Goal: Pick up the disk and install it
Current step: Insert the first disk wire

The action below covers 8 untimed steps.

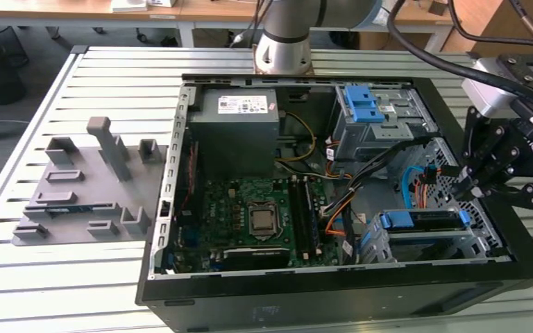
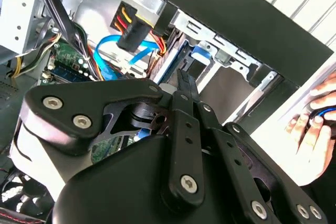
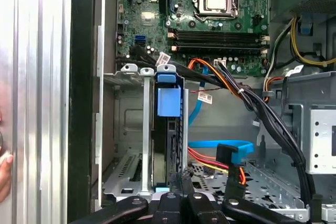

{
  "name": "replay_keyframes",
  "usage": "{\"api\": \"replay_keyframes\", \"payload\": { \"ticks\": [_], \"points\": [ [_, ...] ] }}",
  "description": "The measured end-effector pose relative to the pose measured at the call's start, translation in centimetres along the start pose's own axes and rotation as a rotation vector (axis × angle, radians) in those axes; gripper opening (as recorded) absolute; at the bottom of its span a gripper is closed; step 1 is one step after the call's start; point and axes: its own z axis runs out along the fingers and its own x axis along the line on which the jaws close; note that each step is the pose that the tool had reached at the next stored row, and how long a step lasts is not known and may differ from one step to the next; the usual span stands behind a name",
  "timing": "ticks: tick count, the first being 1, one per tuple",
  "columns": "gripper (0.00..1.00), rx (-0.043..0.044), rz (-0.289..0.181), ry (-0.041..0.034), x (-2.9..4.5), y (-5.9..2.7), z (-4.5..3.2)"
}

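Seated in the lower drive cage (image 1: 433,244) at the near corner of the computer case (image 1: 341,295), on the exterior view's right, the disk (image 1: 421,220) is seen with its blue bracket at both ends. In the first wrist view the disk (image 3: 167,145) is shown standing on edge in one slot of that cage (image 3: 144,129), the blue tab of its bracket uppermost, level with the cage rim.

The end effector (image 1: 468,189) is held just above the case's right wall, beside the cage. In both wrist views its fingers are seen pressed together with nothing gripped between them (image 2: 185,80) (image 3: 185,177), the tips close to the end of the disk; whether they touch it cannot be told.

A blue data cable (image 3: 220,145) and a bundle of orange, red and black wires are laid across the case floor beside the cage. Farther into the case, the motherboard (image 1: 257,215), the power supply (image 1: 239,114) and a second cage carrying a blue-latched tray (image 1: 366,104) can be made out.

The case is laid open on a slatted metal surface (image 1: 63,277), with a grey fixture block (image 1: 81,198) set well apart on the exterior view's left. A person's hands are seen holding a dark object some way off from the case wall.
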Motion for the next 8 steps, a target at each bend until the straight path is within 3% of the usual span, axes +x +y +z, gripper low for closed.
{"api": "replay_keyframes", "payload": {
  "ticks": [8],
  "points": [
    [0.12, 0.0013, 0.024, -0.0003, -0.7, -0.03, 0.02]
  ]
}}
